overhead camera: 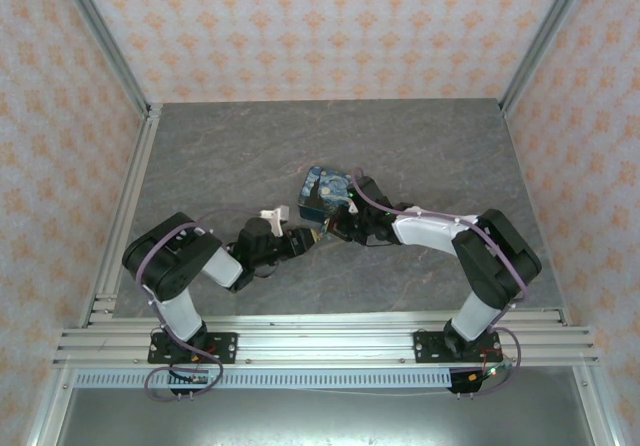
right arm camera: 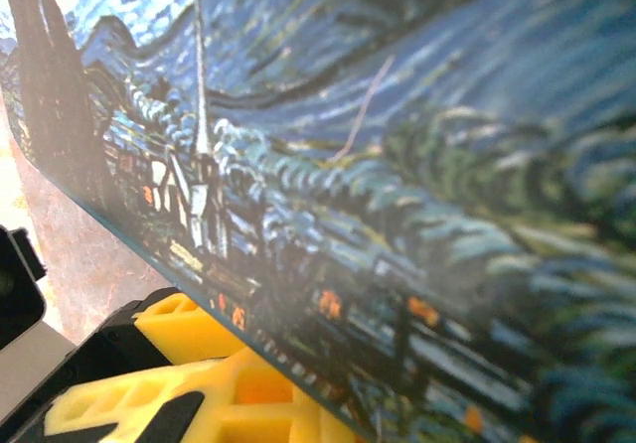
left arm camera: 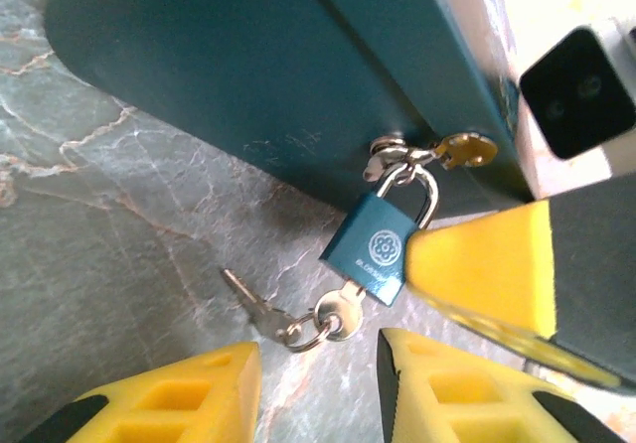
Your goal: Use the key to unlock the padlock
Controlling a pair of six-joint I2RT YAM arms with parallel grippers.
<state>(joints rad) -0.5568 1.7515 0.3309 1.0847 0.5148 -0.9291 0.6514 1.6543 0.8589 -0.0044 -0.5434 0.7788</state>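
Observation:
The small blue padlock (left arm camera: 376, 246) hangs by its shackle from the hasp (left arm camera: 397, 152) on a dark teal box (left arm camera: 248, 56). A silver key (left arm camera: 343, 311) sits in the padlock's bottom, and a ring links it to a second key (left arm camera: 253, 304) dangling above the table. My left gripper (left arm camera: 318, 403) is open just below the key, one yellow finger on each side and nothing between them. My right gripper (left arm camera: 482, 274) is shut, its yellow tip over the padlock's right edge. From above, both grippers meet at the box's near side (overhead camera: 322, 228).
The painted box (overhead camera: 325, 194) stands mid-table on the grey marble top (overhead camera: 250, 156), and its swirly lid (right arm camera: 397, 165) looms over the right wrist's yellow fingers (right arm camera: 199, 383). Patterned walls enclose the table on three sides. A metal rail (overhead camera: 320, 341) runs along the near edge.

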